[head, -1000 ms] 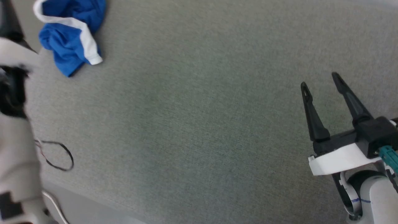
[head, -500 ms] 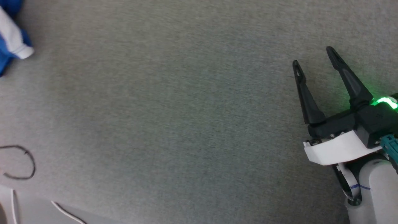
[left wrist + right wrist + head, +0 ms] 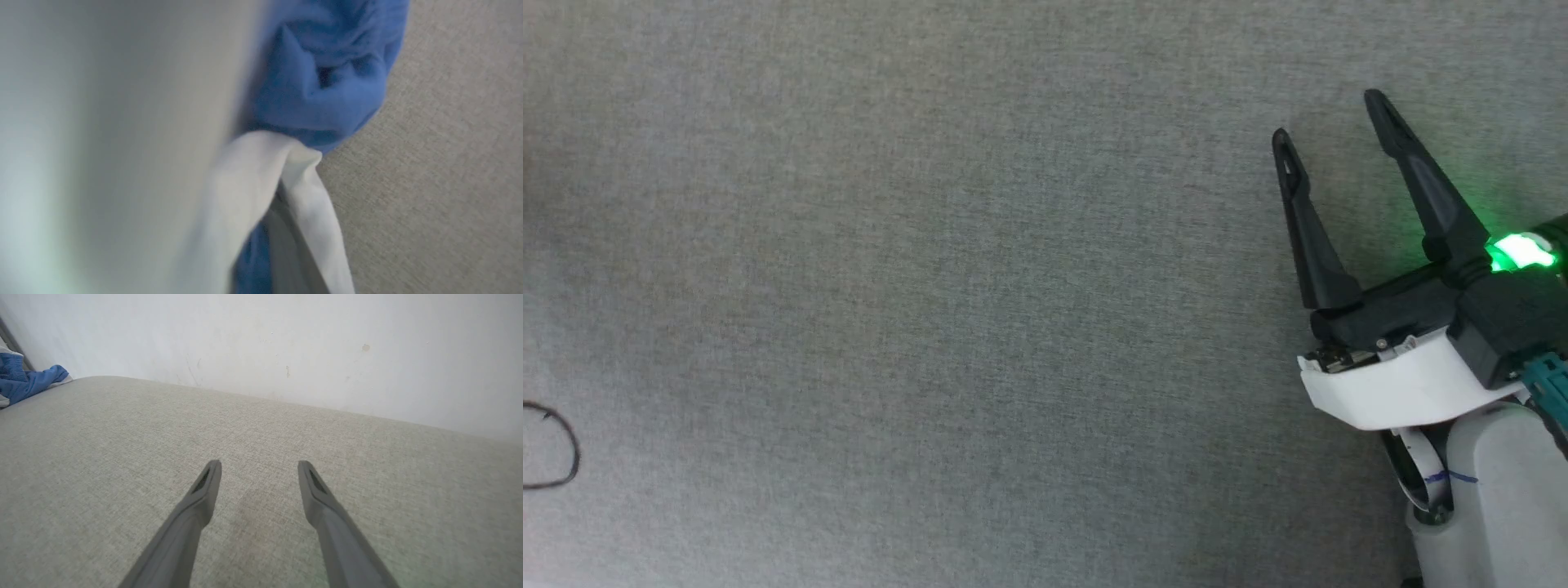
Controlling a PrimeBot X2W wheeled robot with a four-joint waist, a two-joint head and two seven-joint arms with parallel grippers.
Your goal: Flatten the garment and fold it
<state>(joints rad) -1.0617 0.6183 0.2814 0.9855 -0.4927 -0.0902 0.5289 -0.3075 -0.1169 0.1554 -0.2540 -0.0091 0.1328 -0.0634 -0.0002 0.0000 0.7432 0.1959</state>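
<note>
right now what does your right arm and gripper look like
The right gripper has two long, dark, tapered fingers on a black body with a lit green light, a white curved cover, a teal connector and a pale grey forearm.

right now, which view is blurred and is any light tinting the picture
Left wrist view: badly blurred, a pale smear over its left half, the garment soft. Head view: sharp, a green light on the right tool tints the grey surface. Right wrist view: sharp, evenly lit.
</note>
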